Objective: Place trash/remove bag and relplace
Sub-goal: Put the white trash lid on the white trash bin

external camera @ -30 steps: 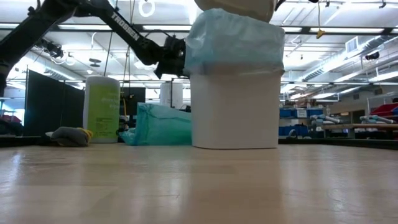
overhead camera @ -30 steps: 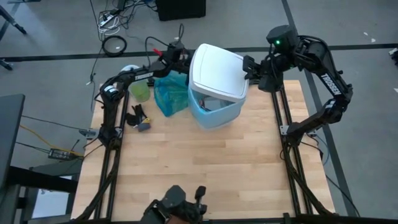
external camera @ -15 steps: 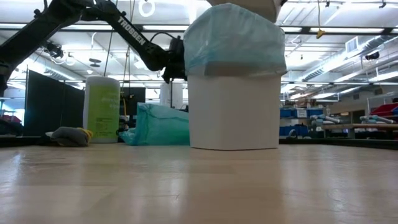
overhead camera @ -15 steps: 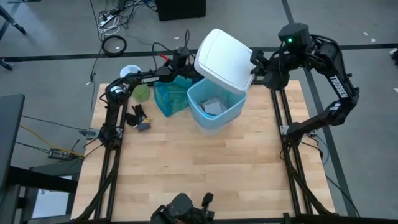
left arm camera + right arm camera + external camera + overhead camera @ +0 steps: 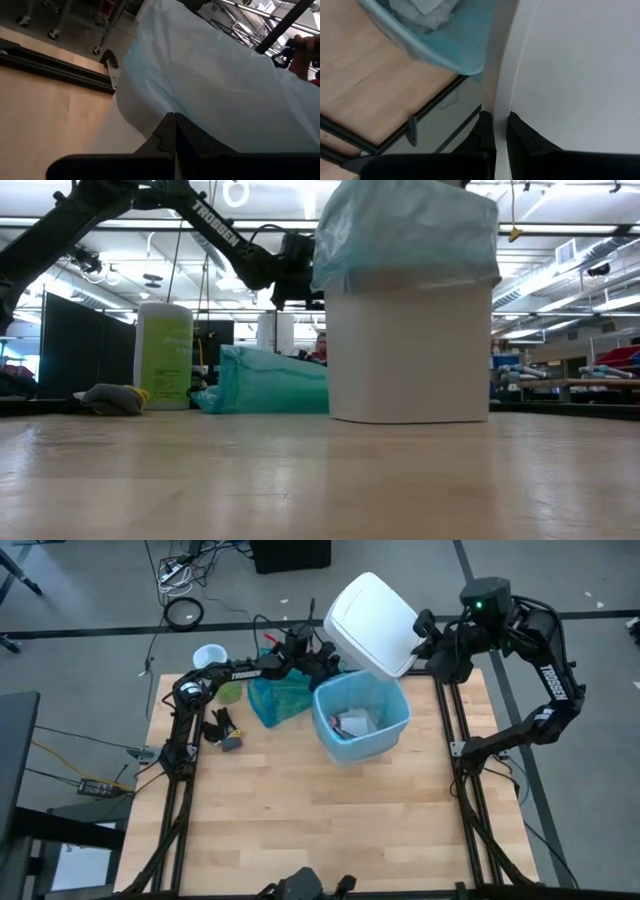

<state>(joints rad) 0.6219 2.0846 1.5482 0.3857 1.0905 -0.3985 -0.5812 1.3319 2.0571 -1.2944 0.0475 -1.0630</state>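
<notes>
the wooden tabletop (image 5: 300, 810) carries a white bin (image 5: 408, 355) lined with the thin sky-blue bag (image 5: 361, 716), scraps of trash (image 5: 352, 724) inside. "trossen" reads on both arms. the right gripper (image 5: 422, 632) is clamped on the white lid (image 5: 373, 611), raised beyond the bin. the left gripper (image 5: 322, 668) is shut, up against the bag's cuff.

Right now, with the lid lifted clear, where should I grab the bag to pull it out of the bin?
Take the bag by its folded-over cuff on the bin's outside wall, coming in level from the side. The film hangs loose there, below the rim, so a tool can pinch it. The left tool is already at the left cuff; the right tool holds the lid.
</notes>
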